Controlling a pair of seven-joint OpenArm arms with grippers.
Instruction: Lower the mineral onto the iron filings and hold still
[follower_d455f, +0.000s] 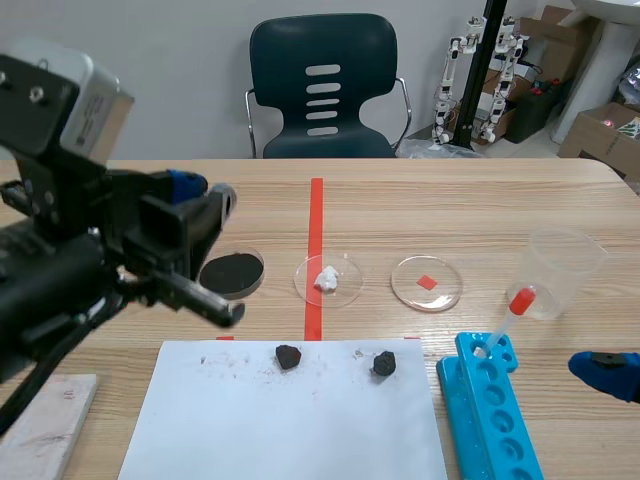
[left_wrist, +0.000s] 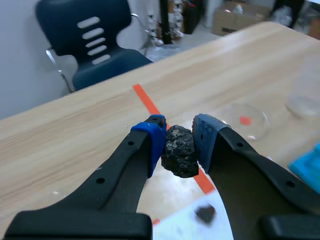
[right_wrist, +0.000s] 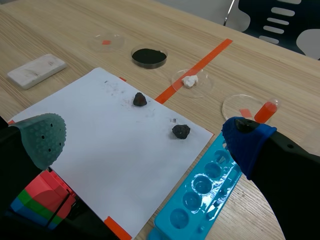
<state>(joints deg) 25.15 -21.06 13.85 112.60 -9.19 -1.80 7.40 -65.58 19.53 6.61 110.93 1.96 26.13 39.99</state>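
Note:
My left gripper (left_wrist: 179, 141) is shut on a dark, rough mineral (left_wrist: 180, 151), held up in the air between the blue pads. In the scene view the left gripper (follower_d455f: 205, 196) hangs above the table, just left of and above the dish of black iron filings (follower_d455f: 231, 272). The filings dish (right_wrist: 149, 55) also shows in the right wrist view, beyond the white paper. My right gripper (right_wrist: 145, 140) stands open to the right of the blue tube rack with nothing between its fingers; it sits low at the right (follower_d455f: 605, 372).
Two more dark stones (follower_d455f: 288, 355) (follower_d455f: 384, 364) lie on the white paper (follower_d455f: 290, 420). Behind it are a dish with a white lump (follower_d455f: 328, 279), a dish with a red square (follower_d455f: 427, 282) and a plastic cup (follower_d455f: 560, 270). A blue tube rack (follower_d455f: 490, 410) holds a red-capped tube (follower_d455f: 510, 310).

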